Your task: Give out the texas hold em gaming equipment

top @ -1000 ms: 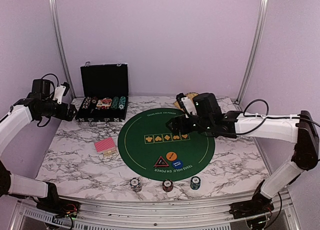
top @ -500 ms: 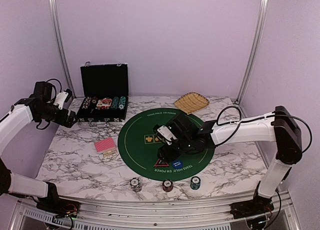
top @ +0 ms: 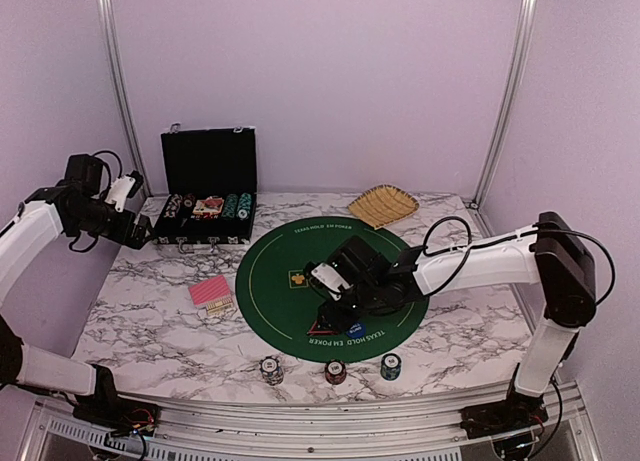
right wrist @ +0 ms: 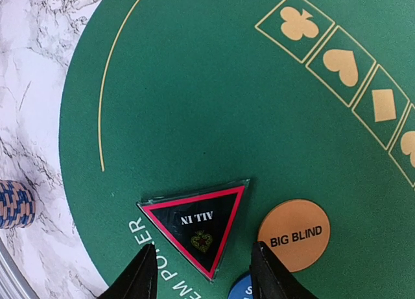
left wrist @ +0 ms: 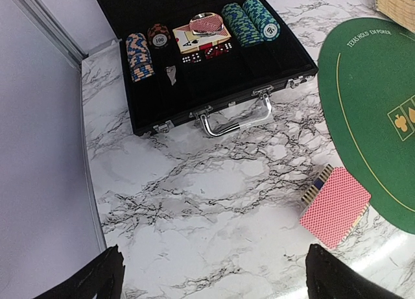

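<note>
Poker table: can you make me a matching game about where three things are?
1 black-red triangular marker
2 pink-red-backed card deck
3 tan woven basket

A on marble table, left of green round mat
B on marble, beyond mat's far edge
C on mat, between fingers of right gripper

Pairs: 1-C, 2-A, 3-B

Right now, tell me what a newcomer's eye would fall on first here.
The round green poker mat fills the middle of the marble table, and the right gripper hangs low over its near edge, jaws either side of the black-red ALL IN marker, beside the orange BIG BLIND button. At the back left an open black case shows rows of chips, with a pink-red card deck lying in front of it.
</note>
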{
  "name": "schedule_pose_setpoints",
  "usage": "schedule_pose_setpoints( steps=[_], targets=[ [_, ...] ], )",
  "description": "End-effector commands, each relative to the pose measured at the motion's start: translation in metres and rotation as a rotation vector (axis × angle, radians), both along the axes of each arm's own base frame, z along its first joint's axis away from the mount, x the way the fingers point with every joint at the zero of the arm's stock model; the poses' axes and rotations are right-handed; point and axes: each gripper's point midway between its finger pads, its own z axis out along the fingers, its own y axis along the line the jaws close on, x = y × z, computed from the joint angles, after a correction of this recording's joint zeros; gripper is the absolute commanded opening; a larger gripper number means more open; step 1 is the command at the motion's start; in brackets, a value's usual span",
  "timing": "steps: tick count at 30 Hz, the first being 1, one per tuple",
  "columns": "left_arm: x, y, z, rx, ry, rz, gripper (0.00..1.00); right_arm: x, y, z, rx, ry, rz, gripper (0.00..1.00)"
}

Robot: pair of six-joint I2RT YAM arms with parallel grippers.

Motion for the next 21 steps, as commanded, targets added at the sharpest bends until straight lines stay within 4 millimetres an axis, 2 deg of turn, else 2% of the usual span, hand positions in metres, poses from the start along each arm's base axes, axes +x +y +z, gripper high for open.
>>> schedule_pose_setpoints(
  steps=[1,15,21],
  targets=[
    [-0.008,-0.003,0.003,-0.006,0.041,-0.021,0.99,-0.011,-0.002,-0.017,-0.023,0.032,0.022,0.48],
    [-0.005,-0.007,0.011,-0.029,0.036,-0.031,0.99,-0.014,-0.004,-0.040,-0.071,0.049,0.033,0.46],
    [-0.005,-0.010,0.014,-0.045,0.035,-0.039,0.99,-0.013,0.004,-0.043,-0.086,0.039,0.044,0.37]
  ],
)
